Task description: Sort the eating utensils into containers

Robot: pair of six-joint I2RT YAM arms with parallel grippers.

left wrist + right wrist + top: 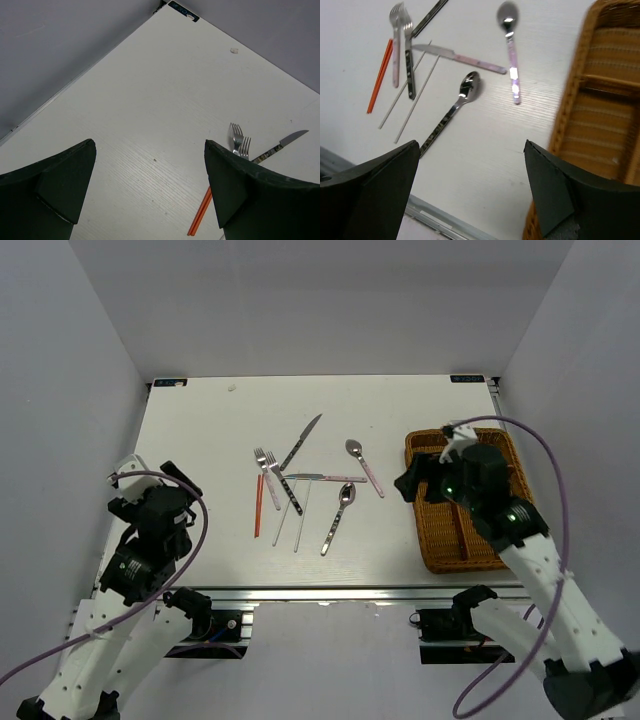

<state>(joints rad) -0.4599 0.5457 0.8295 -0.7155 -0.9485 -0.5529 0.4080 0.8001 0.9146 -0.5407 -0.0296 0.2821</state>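
The utensils lie loose mid-table: two forks (pixel 268 464), a dark-handled knife (pixel 300 442), a pink-handled knife (pixel 320 477), a pink-handled spoon (pixel 364 464), a dark-handled spoon (pixel 338 518), two red-orange chopsticks (pixel 258 505) and two white chopsticks (pixel 292 512). The brown wicker tray (pixel 440 552) stands at the right, partly hidden by my right arm. My right gripper (pixel 420 472) is open and empty over the tray's left rim (pixel 570 105); its view shows the spoons (pixel 512 65). My left gripper (pixel 150 472) is open and empty at the left, apart from the forks (pixel 239 140).
White walls enclose the table on the left, back and right. A metal rail (pixel 330 592) runs along the near edge (pixel 435 220). A small white speck (pixel 232 388) lies at the far left of the table.
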